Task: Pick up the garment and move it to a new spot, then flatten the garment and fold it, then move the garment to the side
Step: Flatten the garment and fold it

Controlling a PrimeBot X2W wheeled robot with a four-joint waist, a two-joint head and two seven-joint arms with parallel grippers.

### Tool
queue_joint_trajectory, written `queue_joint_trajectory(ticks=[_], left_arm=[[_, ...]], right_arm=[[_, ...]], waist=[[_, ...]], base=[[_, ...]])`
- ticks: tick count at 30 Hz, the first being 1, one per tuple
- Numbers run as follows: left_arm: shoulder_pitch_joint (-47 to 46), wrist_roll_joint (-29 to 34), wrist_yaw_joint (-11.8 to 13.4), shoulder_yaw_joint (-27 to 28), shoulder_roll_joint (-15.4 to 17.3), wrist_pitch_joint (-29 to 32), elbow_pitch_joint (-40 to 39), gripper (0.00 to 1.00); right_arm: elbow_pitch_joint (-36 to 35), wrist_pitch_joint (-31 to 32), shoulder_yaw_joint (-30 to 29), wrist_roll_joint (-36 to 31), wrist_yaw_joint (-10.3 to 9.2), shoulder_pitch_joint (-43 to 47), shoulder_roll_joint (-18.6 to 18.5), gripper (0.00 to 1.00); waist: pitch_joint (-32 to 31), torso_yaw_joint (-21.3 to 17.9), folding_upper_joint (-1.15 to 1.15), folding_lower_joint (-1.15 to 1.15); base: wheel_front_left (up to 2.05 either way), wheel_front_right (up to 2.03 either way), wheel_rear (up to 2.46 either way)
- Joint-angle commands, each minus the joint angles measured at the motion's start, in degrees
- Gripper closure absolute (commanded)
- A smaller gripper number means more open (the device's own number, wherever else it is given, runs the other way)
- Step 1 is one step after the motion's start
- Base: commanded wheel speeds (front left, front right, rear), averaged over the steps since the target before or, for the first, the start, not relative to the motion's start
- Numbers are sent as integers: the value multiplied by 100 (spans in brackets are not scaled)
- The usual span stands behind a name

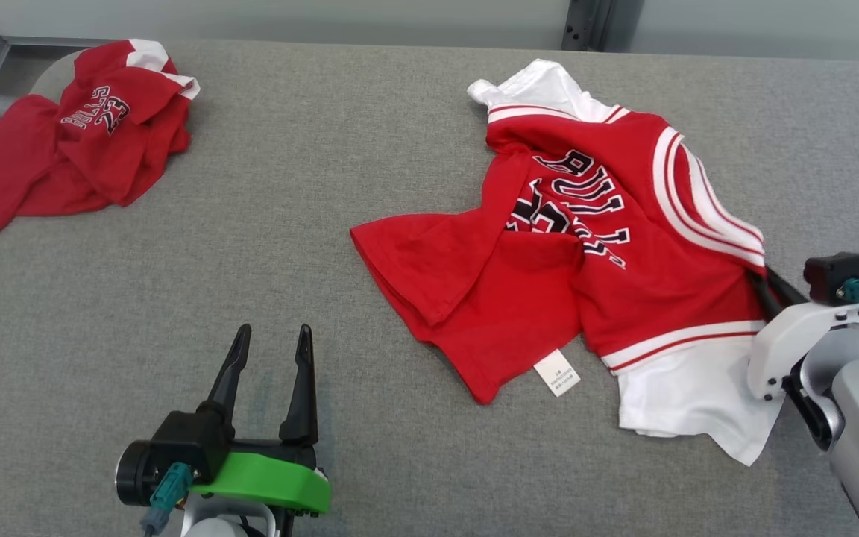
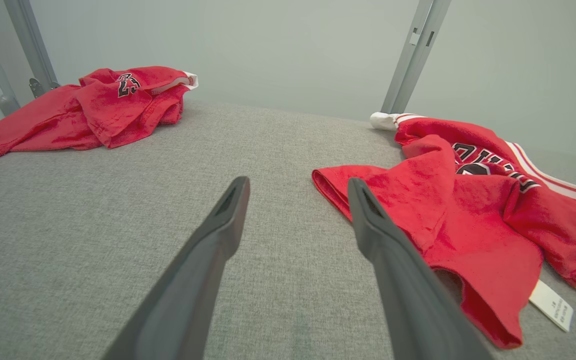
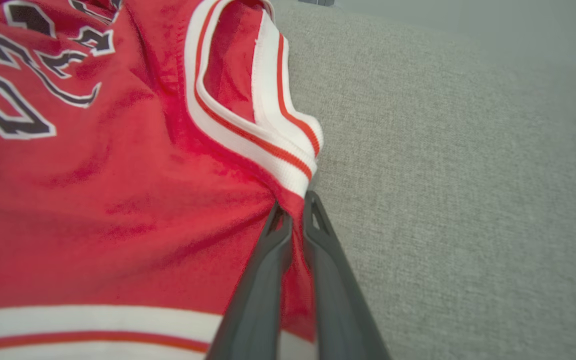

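A grey fabric-covered surface (image 1: 370,112) is used as the support. A red-and-white jersey (image 1: 623,298) is laid crumpled on its right half, with a white label (image 1: 557,372) exposed at the near hem. A second red garment (image 1: 79,149) is bunched at the far left corner.

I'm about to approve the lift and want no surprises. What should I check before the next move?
1. Right gripper shut on the red-and-white basketball jersey: ok, pinching red cloth beside the striped trim.
2. Left gripper open and free: ok, apart from the jersey.
3. Jersey lying flat: not ok, rumpled and folded over.
4. Second crumpled red jersey clear of it: ok, far left on the grey fabric table.
5. How many layers are pinched: cannot tell.
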Motion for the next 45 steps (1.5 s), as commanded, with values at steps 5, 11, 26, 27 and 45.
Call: queue_joint_trajectory(ticks=[5, 11, 26, 27, 45], left_arm=[[-47, -68, 36, -35, 15, 4, -25, 0], [-113, -65, 40, -53, 15, 4, -41, 0], [-325, 152, -52, -44, 16, 4, -6, 0], [-313, 189, -58, -29, 16, 4, -6, 0], [350, 28, -19, 262, 16, 4, -18, 0]], right_arm=[[489, -151, -98, -225, -10, -601, -245, 100], [1012, -294, -15, -595, -10, -1177, -318, 85], [825, -890, -276, -783, -9, -1295, 207, 0], [593, -892, -348, -862, -10, -1211, 193, 0], [-2738, -894, -1578, -1451, -8, 1703, 1717, 0]], waist=[[66, 80, 0, 0], [179, 49, 0, 0], [16, -659, 0, 0], [-20, -716, 0, 0], [-744, -1150, 0, 0]], base=[[0, 0, 0], [0, 0, 0], [0, 0, 0], [0, 0, 0], [0, 0, 0]])
